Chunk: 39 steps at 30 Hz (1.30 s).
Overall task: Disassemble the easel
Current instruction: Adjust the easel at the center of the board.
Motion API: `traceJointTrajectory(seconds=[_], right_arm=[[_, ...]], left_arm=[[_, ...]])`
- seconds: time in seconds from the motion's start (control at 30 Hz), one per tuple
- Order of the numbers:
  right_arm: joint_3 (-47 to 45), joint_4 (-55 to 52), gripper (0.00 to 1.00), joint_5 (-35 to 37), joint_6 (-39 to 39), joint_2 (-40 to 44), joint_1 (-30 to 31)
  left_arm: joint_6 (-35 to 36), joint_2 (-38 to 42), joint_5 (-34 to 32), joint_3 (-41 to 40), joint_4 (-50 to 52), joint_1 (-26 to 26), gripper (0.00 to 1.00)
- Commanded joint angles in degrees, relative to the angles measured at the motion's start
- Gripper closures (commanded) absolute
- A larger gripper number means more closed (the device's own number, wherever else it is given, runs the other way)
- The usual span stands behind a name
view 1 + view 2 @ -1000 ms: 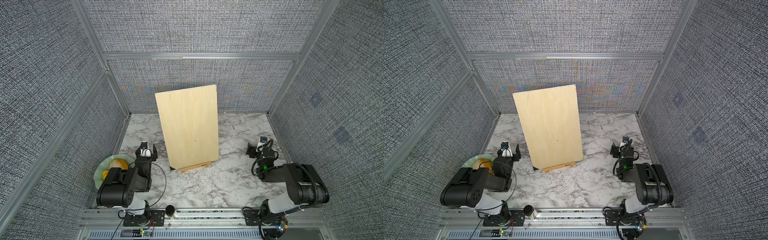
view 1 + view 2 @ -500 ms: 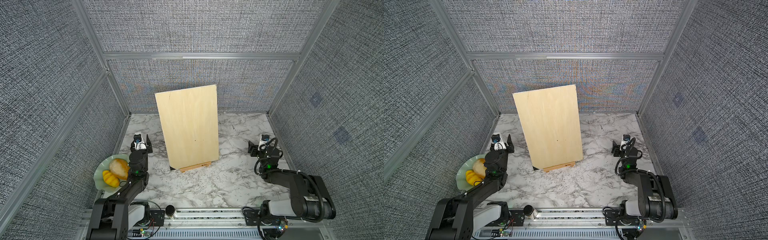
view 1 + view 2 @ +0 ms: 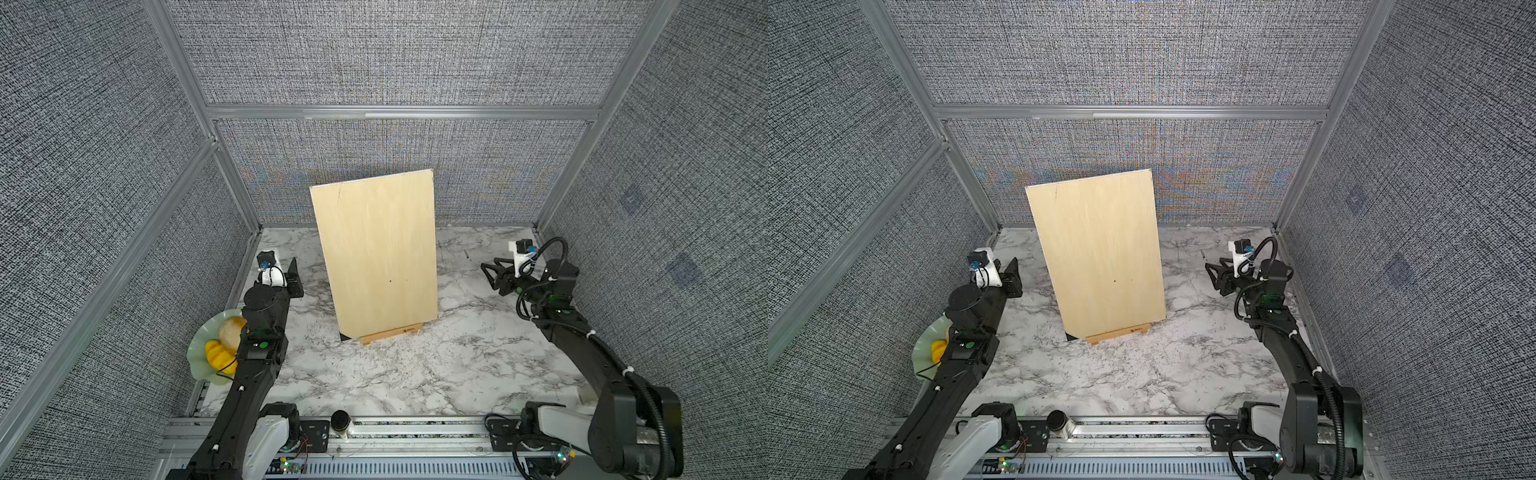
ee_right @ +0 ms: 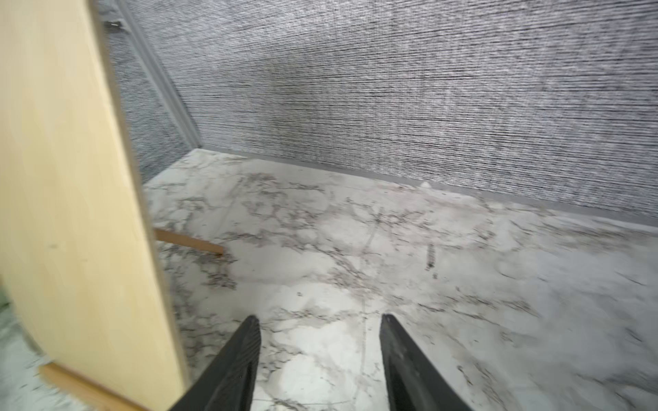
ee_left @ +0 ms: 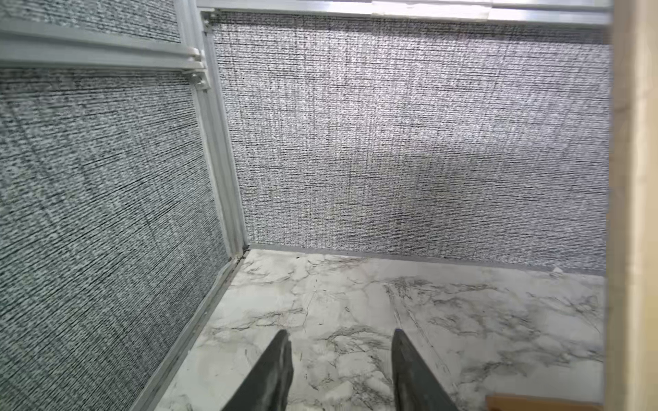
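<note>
Mostly hidden, the orange-tan easel (image 3: pixel 390 333) stands behind a pale board (image 3: pixel 378 253).

The left arm (image 3: pixel 249 386) and right arm (image 3: pixel 582 345) are matte black, with white base housings (image 3: pixel 268 434), looping cables (image 3: pixel 555 243) and green lights (image 3: pixel 262 344).

Board (image 3: pixel 376 249): pale plywood, smooth, matt. Easel (image 3: pixel 392 332): orange-tan wood, smooth, matt. Desk (image 3: pixel 415 374): marble-pattern, smooth, faint sheen. Walls (image 3: pixel 374 62): coarse woven grey cloth, rough. Frame rails (image 3: pixel 403 112): brushed metal, satin. Plate (image 3: pixel 195 359): pale green, glossy.
</note>
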<state>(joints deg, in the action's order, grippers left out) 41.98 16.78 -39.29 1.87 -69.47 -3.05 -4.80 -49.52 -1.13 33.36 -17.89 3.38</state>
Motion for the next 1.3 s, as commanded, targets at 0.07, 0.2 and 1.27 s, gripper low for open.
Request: traceJointTrajectory(seconds=[0.07, 0.2, 1.27], right_arm=[[6.7, -12.7, 0.44, -10.6, -1.5, -0.9, 4.0], [10.6, -20.7, 0.44, -6.1, -7.0, -1.3, 9.3], [21.8, -14.6, 0.54, -13.4, -2.2, -14.1, 12.0]], left_arm=[[-0.5, 1.1, 10.3, 5.2, 9.9, 0.0, 0.48], [0.2, 0.9, 18.0, 9.3, 14.6, 0.0, 0.45], [1.2, -6.1, 31.6, 11.9, 17.7, -1.0, 0.57]])
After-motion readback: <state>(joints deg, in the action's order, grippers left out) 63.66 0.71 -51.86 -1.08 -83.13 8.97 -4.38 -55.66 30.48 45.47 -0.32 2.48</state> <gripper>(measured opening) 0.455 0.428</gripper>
